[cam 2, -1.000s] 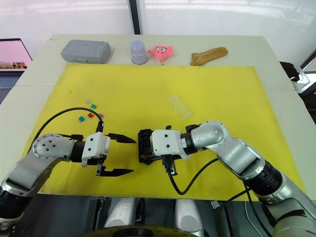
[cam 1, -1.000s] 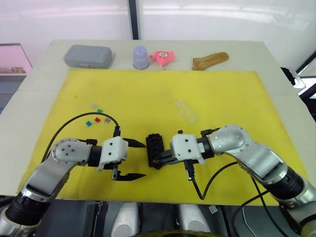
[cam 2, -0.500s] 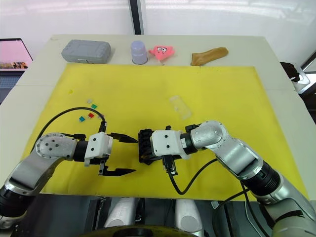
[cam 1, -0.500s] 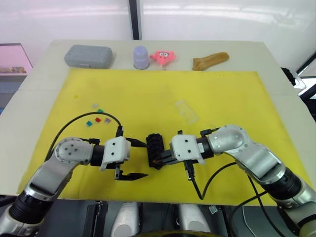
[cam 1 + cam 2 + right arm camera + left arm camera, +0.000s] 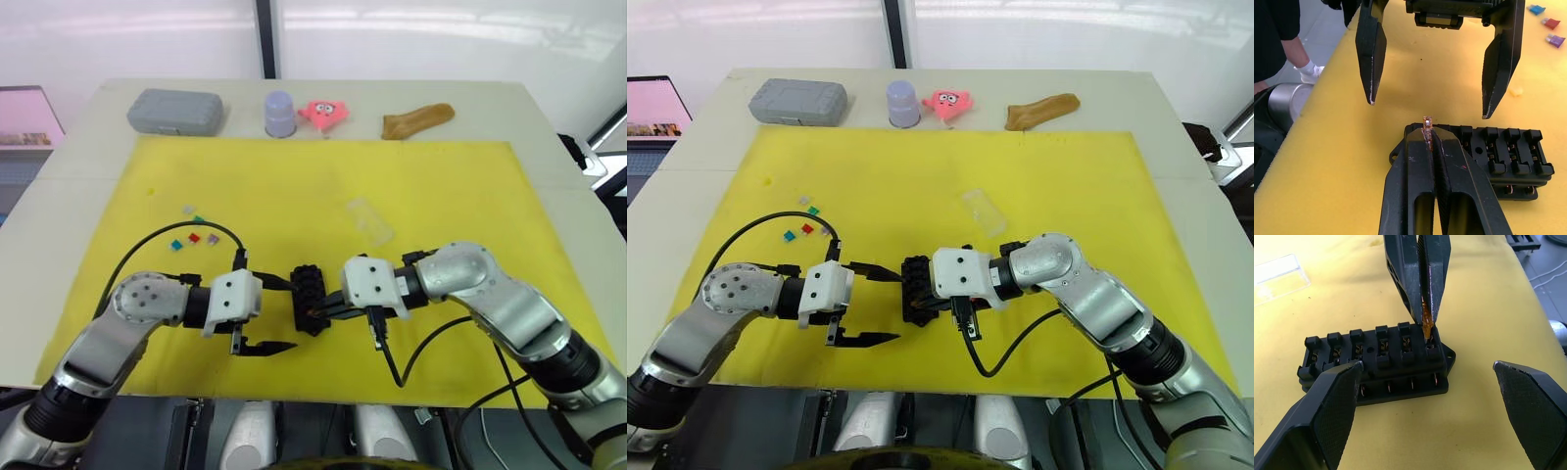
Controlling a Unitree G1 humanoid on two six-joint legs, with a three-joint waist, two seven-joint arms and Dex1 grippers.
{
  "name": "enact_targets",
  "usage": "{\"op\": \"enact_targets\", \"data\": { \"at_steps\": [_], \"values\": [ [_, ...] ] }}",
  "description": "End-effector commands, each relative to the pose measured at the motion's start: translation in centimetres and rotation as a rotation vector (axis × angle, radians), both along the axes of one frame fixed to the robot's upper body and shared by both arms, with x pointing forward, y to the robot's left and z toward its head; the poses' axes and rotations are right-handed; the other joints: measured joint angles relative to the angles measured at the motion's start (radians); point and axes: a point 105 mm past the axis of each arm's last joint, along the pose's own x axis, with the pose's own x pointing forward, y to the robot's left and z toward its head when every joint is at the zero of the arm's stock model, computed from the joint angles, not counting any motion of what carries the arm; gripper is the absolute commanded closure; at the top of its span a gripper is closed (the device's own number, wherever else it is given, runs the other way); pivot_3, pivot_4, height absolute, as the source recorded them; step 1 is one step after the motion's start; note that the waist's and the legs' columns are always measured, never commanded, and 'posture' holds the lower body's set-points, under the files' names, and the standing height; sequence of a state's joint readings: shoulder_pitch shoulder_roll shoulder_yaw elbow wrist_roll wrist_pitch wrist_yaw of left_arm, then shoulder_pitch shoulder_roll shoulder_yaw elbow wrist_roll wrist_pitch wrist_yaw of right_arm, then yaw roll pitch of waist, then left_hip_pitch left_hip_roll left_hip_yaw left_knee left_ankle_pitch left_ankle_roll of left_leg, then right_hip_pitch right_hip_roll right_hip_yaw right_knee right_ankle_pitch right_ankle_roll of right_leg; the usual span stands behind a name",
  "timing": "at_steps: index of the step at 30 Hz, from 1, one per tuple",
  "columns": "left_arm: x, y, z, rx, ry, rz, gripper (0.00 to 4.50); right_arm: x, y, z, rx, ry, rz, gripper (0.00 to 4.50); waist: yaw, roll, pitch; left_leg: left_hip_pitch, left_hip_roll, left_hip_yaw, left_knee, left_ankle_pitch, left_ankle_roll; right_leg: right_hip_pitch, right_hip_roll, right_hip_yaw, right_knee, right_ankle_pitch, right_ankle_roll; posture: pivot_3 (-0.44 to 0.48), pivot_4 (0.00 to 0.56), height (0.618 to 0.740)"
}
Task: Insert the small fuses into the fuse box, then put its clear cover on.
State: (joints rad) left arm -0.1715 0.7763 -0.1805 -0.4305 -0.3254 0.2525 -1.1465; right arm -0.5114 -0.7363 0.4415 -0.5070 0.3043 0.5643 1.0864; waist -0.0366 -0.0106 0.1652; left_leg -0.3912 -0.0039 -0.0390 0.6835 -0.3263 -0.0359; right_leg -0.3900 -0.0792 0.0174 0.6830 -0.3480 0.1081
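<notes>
The black fuse box [image 5: 309,297] lies on the yellow mat [image 5: 441,186] near the front edge. My right gripper [image 5: 1427,128] is shut on a small orange fuse [image 5: 1427,121], its tip at the end slot of the fuse box [image 5: 1376,362]. My left gripper [image 5: 281,315] stands open just left of the box, one finger on each side of its near end. Several loose small fuses [image 5: 193,235] lie in a cluster on the mat to the left. The clear cover [image 5: 368,221] lies flat behind the box to the right.
Along the back of the table stand a grey case [image 5: 174,111], a purple cup [image 5: 280,114], a pink toy [image 5: 323,113] and a brown object [image 5: 417,119]. A person's dark shorts and white sock [image 5: 1307,73] show past the table edge in the right wrist view.
My left gripper has moved right, closer to the fuse box, still open. The right gripper stays at the box with the orange fuse.
</notes>
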Motion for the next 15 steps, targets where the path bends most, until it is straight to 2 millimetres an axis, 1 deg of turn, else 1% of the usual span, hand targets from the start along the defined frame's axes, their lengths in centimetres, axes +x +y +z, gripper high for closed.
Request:
{"op": "enact_targets", "data": {
  "at_steps": [1, 9, 13, 15],
  "values": [
    [0.0, -0.2, 0.4, -0.008, -0.027, -0.006, 0.02, -0.8, 0.6, 1.1, 0.044, -0.012, 0.029, 4.5, 0.0, 0.0, 0.0, 0.0, 0.0, 0.0, 0.0, 0.0, 0.0, 0.0, 0.0, 0.0, 0.0, 0.0, 0.0, 0.0, 0.15, 0.74],
    [0.0, -0.3, 0.3, -0.006, -0.027, -0.003, 0.02, -0.6, 0.5, 0.8, 0.031, -0.007, 0.026, 4.5, 0.0, 0.0, 0.0, 0.0, 0.0, 0.0, 0.0, 0.0, 0.0, 0.0, 0.0, 0.0, 0.0, 0.0, 0.0, 0.0, 0.15, 0.74],
    [0.0, -0.3, 0.4, -0.009, -0.029, -0.002, 0.02, -0.2, 0.3, 0.3, 0.005, -0.026, 0.016, 4.5, 0.0, 0.0, 0.0, 0.0, 0.0, 0.0, 0.0, 0.0, 0.0, 0.0, 0.0, 0.0, 0.0, 0.0, 0.0, 0.0, 0.15, 0.74],
    [0.0, -0.3, 0.4, -0.01, -0.029, -0.001, 0.02, -0.3, 0.0, 0.0, -0.018, -0.035, 0.034, 4.5, 0.0, 0.0, 0.0, 0.0, 0.0, 0.0, 0.0, 0.0, 0.0, 0.0, 0.0, 0.0, 0.0, 0.0, 0.0, 0.0, 0.15, 0.74]
  ]
}}
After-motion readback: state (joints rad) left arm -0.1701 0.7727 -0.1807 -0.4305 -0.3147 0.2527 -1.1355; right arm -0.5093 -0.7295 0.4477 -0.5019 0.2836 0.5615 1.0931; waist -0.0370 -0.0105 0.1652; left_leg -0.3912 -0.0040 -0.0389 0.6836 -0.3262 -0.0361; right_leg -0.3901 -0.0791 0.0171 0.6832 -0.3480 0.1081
